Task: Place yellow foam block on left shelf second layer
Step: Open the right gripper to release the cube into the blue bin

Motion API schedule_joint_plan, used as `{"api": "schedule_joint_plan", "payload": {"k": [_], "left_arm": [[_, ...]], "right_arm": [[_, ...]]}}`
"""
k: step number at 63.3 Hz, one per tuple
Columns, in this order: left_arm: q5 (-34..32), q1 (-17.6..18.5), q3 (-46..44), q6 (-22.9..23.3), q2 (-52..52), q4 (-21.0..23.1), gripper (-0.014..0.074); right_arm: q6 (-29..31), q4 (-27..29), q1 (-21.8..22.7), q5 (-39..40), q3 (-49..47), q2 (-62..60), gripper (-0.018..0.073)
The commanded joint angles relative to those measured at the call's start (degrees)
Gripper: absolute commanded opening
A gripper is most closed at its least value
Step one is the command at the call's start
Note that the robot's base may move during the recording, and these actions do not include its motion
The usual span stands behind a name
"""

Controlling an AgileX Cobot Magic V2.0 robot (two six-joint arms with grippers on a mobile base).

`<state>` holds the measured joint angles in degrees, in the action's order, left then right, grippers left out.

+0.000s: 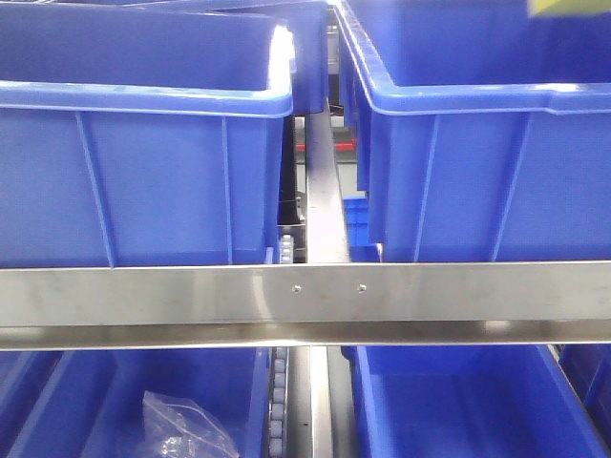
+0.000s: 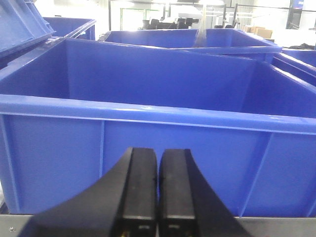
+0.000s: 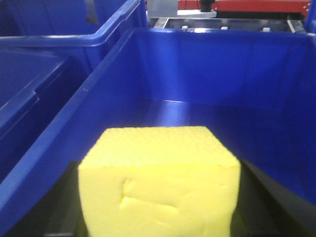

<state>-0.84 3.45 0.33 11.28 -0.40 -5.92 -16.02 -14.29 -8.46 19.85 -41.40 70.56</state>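
The yellow foam block (image 3: 158,182) fills the bottom of the right wrist view, with a dent in its near face. My right gripper (image 3: 159,205) is shut on it, with black fingers (image 3: 52,207) showing on both sides. The block hangs over the inside of a blue bin (image 3: 217,37). A sliver of yellow (image 1: 570,7) shows at the top right corner of the front view, above the right upper bin (image 1: 477,100). My left gripper (image 2: 158,165) is shut and empty, just in front of the outer wall of a blue bin (image 2: 148,112).
A steel shelf rail (image 1: 305,291) crosses the front view under two upper blue bins; the left one (image 1: 143,95) looks empty. A metal divider (image 1: 320,181) runs between them. Lower bins sit beneath; the left one holds a clear plastic bag (image 1: 186,425). More blue bins (image 3: 59,44) stand around.
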Motion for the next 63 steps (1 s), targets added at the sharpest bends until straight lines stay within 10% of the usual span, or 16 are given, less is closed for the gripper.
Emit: {"api": "schedule_joint_plan", "payload": {"k": [1, 10, 30, 37, 48, 63], "left_arm": [[-5.1, 0.2, 1.4, 0.3, -0.9, 0.2, 0.0136], [-5.1, 0.2, 1.4, 0.3, -0.9, 0.2, 0.0136], [-5.1, 0.2, 1.4, 0.3, -0.9, 0.2, 0.0136], [-5.1, 0.2, 1.4, 0.3, -0.9, 0.2, 0.0136], [-5.1, 0.2, 1.4, 0.3, -0.9, 0.2, 0.0136], [-5.1, 0.2, 1.4, 0.3, -0.9, 0.2, 0.0136]], "right_arm": [[0.4, -0.4, 0.4, 6.8, -3.5, 1.0, 0.0391], [0.4, 0.2, 0.4, 6.3, -5.7, 3.4, 0.064], [0.4, 0.4, 0.4, 3.7, -8.6, 3.3, 0.0621], [0.4, 0.5, 0.8, 0.4, -8.6, 2.0, 0.051], [0.4, 0.5, 3.7, -5.4, -8.6, -1.3, 0.0035], [0.3, -0.1, 5.1, -5.7, -4.6, -9.3, 0.0051]]}}
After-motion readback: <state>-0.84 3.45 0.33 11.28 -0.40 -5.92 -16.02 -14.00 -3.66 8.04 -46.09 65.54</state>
